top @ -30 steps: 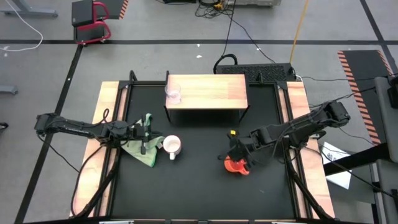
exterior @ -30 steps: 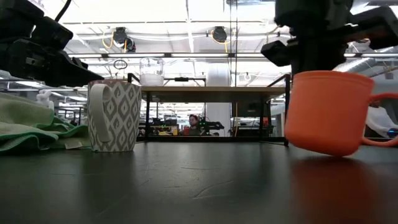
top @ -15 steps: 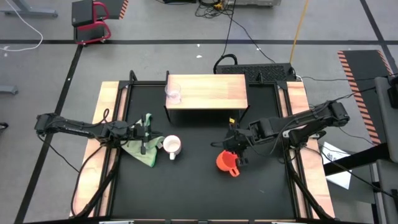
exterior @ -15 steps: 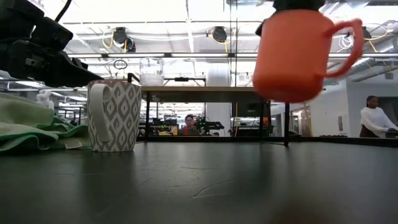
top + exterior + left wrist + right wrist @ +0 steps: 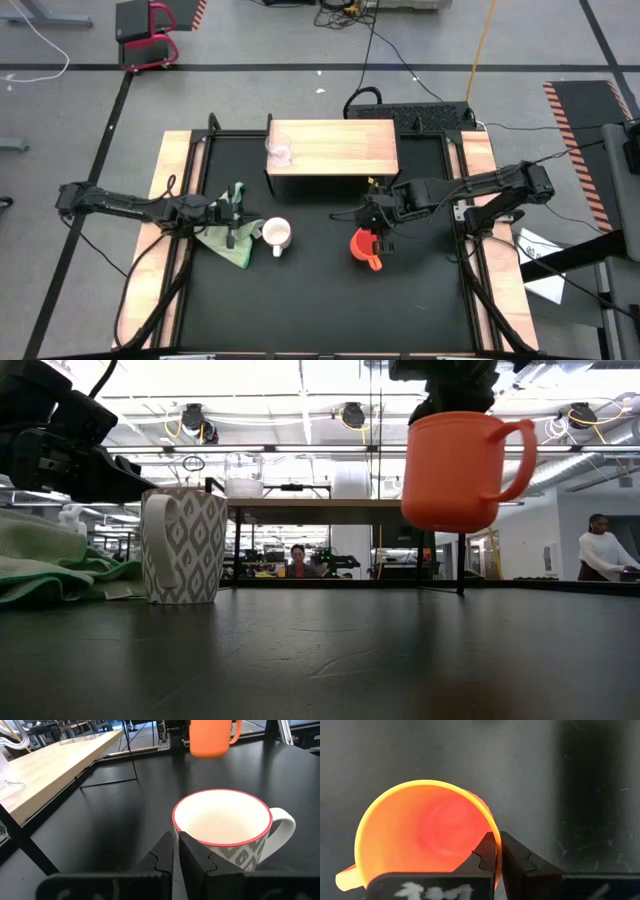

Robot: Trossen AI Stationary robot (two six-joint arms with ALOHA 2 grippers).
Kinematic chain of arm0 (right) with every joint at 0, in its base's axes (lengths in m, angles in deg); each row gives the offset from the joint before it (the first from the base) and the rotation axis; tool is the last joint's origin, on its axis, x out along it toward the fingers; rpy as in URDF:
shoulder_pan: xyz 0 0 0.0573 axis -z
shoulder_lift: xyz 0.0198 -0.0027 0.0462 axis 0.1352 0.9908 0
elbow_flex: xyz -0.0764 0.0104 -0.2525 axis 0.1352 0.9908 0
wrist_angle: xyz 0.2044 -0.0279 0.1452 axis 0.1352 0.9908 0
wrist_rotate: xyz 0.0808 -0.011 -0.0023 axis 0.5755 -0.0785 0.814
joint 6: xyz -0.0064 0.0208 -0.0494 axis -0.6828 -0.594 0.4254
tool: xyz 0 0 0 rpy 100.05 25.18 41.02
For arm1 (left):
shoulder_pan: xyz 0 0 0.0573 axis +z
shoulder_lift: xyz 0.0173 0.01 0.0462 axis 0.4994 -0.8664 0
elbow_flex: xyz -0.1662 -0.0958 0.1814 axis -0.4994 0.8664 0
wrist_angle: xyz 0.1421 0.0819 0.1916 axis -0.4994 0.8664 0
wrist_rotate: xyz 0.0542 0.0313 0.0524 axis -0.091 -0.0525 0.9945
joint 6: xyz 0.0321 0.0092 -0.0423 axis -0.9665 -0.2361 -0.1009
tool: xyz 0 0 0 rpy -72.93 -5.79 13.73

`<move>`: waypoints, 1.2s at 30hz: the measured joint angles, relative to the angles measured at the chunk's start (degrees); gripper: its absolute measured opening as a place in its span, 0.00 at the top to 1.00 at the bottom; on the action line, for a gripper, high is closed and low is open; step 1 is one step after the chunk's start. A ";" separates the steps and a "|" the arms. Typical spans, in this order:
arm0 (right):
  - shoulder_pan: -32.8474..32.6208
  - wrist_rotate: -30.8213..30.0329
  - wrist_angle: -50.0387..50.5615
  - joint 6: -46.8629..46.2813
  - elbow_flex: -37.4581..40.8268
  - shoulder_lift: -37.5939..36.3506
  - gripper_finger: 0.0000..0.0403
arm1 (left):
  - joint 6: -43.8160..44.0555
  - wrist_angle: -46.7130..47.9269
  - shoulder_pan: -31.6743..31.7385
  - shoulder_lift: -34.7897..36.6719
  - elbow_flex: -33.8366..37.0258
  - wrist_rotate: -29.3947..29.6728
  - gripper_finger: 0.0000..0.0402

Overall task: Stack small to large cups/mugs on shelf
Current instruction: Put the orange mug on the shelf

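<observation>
My left gripper (image 5: 176, 851) is near the white mug (image 5: 277, 236), which stands on the table (image 5: 310, 300) in front of the shelf (image 5: 335, 147). The glass cup (image 5: 279, 152) sits on the shelf's left end. My right gripper (image 5: 497, 851) pinches the orange mug (image 5: 456, 470), up in the air before the shelf's right end.

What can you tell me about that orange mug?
The orange mug looks like smooth plastic, plain orange inside and out, with one loop handle and nothing inside. It hangs upright in the air, clear of the black table, in front of the low wooden shelf. The right gripper holds it from above, its two dark fingers pinched on the rim, one inside and one outside. Nothing else touches it.
</observation>
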 joint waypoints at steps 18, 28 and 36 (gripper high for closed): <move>13.18 0.52 11.13 9.21 -15.68 3.46 1.00 | -1.52 -0.11 0.02 0.00 0.00 0.00 0.92; 19.11 3.80 17.43 17.19 -31.34 14.34 1.00 | -1.54 0.79 0.01 0.00 0.00 0.00 0.92; 20.80 3.88 21.06 20.01 -40.76 20.41 1.00 | -1.47 1.79 0.01 0.00 0.00 -0.01 0.92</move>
